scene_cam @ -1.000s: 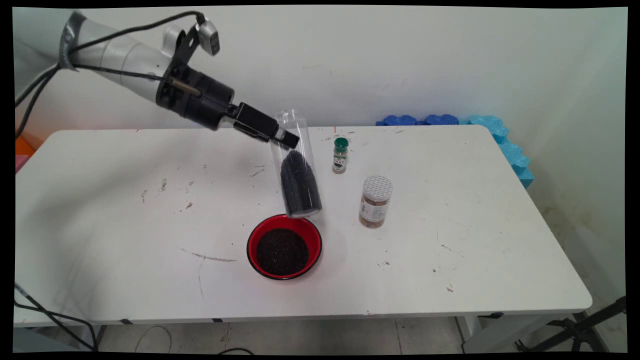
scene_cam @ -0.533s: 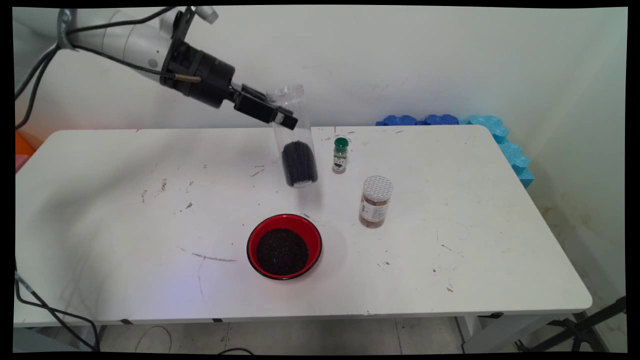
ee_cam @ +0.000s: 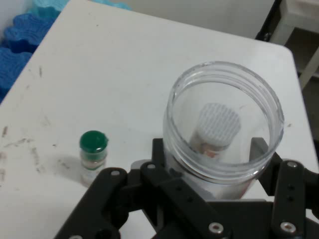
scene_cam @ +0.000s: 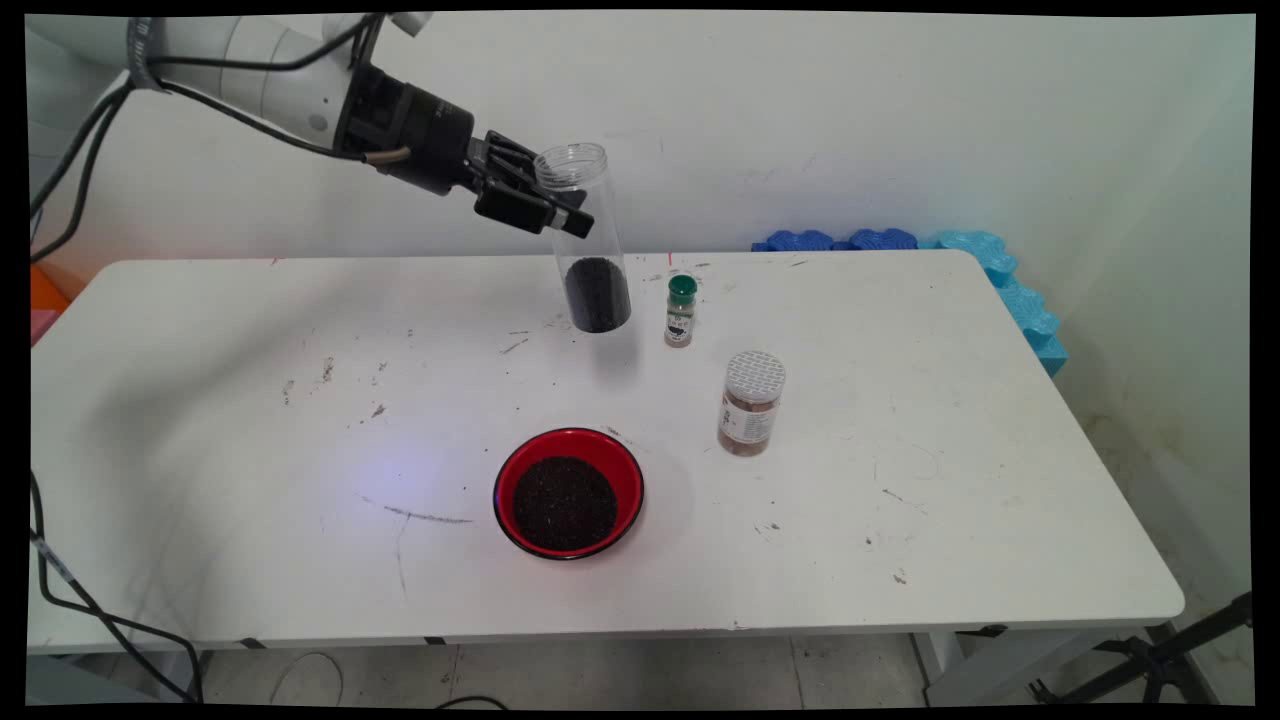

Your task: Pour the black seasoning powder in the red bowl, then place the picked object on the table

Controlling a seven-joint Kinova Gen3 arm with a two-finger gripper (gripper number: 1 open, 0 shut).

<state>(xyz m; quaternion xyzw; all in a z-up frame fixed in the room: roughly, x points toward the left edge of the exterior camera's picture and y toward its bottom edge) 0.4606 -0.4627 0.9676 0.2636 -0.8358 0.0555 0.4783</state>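
My gripper (scene_cam: 560,212) is shut on a tall clear plastic jar (scene_cam: 588,240), held nearly upright above the table's far middle, its open mouth up. Dark grains (scene_cam: 597,294) fill the jar's bottom part. In the hand view the jar's open rim (ee_cam: 223,129) sits between the fingers (ee_cam: 164,164). A red bowl (scene_cam: 569,493) full of dark grains stands on the table nearer the front, below and apart from the jar. Just right of the jar stands a small green-capped bottle (scene_cam: 680,311), seen too in the hand view as the green-capped bottle (ee_cam: 93,155).
A brown spice jar with a white perforated lid (scene_cam: 750,402) stands right of the bowl. Blue foam pieces (scene_cam: 900,243) lie at the table's far right corner. The white table (scene_cam: 250,450) has scuff marks. Cables hang at the left edge.
The gripper has lifted the jar up and back from over the red bowl and turned it from tilted to nearly upright; the grains have settled to its bottom.
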